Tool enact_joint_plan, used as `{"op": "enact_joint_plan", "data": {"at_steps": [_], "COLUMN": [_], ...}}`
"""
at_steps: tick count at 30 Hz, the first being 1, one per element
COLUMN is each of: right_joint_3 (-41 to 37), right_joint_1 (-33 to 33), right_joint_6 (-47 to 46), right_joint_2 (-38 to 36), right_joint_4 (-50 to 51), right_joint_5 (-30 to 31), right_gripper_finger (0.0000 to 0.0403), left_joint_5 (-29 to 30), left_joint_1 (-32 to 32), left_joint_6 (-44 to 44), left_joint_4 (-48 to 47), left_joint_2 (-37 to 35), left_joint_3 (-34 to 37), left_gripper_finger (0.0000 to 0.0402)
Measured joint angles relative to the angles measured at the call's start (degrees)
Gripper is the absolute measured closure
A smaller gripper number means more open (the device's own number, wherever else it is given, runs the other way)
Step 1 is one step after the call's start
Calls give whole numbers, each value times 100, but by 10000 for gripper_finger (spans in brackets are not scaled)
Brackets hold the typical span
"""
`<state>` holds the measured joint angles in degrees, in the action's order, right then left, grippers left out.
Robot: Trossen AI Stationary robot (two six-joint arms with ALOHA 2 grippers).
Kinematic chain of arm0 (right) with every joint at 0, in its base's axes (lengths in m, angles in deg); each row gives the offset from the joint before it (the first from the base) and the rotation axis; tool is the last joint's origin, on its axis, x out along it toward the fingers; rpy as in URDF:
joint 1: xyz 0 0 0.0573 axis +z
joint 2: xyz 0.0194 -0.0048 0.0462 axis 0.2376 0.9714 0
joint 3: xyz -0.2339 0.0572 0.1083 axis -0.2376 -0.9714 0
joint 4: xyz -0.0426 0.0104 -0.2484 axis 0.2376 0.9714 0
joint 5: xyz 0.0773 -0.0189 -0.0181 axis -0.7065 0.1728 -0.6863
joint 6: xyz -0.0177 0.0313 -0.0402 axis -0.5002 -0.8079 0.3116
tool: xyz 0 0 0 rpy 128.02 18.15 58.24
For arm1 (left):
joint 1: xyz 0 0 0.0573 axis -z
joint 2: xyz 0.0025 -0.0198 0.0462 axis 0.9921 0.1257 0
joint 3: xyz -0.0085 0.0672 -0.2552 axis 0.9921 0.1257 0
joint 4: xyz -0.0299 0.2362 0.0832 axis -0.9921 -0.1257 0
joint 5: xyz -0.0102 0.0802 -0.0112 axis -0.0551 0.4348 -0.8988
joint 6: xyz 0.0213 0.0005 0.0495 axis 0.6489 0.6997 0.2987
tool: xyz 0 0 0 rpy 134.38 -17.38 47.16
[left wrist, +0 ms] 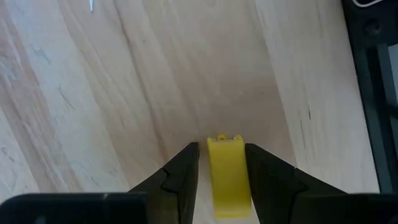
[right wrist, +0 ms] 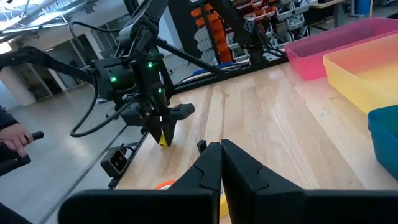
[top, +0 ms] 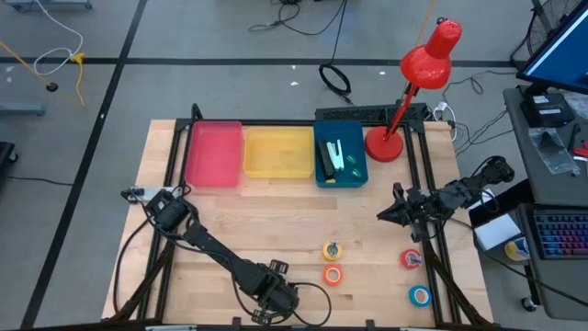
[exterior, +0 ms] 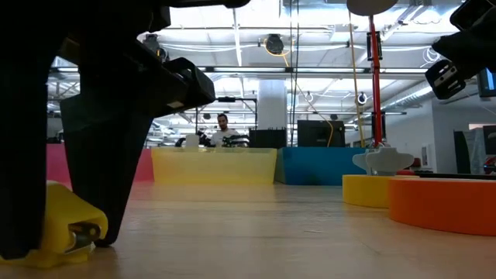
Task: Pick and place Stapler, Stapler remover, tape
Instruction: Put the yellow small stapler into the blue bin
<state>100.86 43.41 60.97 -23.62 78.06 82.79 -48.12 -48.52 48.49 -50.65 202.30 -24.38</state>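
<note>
Wooden table (top: 276, 211) in an open workshop, three bins along the far edge: pink bin (top: 215, 154), yellow bin (top: 277, 152), blue bin (top: 341, 160) beside a red lamp (top: 418, 78).

My left gripper (left wrist: 222, 180) was down at the near edge of the table, fingers part open around a small yellow stapler (left wrist: 227, 174), which sat between them, its end poking out past the tips and its base on the wood. To do this well I judged I should keep the squeeze centred, lift straight up before swinging, and clear the rim of a bin before letting go.

Left arm stretched low across the table, wrist pointing down. My right gripper (right wrist: 220, 163) hung clear over the right side, fingers shut on nothing.

Tape rolls lay well apart from my left fingers: yellow tape (top: 332, 250), orange tape (top: 333, 274), red tape (top: 411, 260), blue tape (top: 420, 296).
</note>
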Motion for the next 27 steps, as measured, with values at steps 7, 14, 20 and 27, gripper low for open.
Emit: {"op": "enact_joint_plan", "data": {"at_steps": [7,14,20,27], "right_joint_3": [0,0,0,3], "right_joint_1": [0,0,-2,0], "right_joint_6": [-1,-2,-2,-1], "right_joint_2": [0,0,0,0], "right_joint_4": [0,0,0,0], "right_joint_5": [0,0,0,0], "right_gripper_finger": [399,399,399,399], "left_joint_5": [72,130,169,30], "left_joint_1": [1,-3,-16,-148], "left_joint_6": [-449,-939,-1089,-1387], "left_joint_4": [-86,-101,-102,37], "left_joint_2": [-4,-4,-4,-4], "left_joint_3": [44,50,55,55], "left_gripper_finger": [270,270,306,334]}}
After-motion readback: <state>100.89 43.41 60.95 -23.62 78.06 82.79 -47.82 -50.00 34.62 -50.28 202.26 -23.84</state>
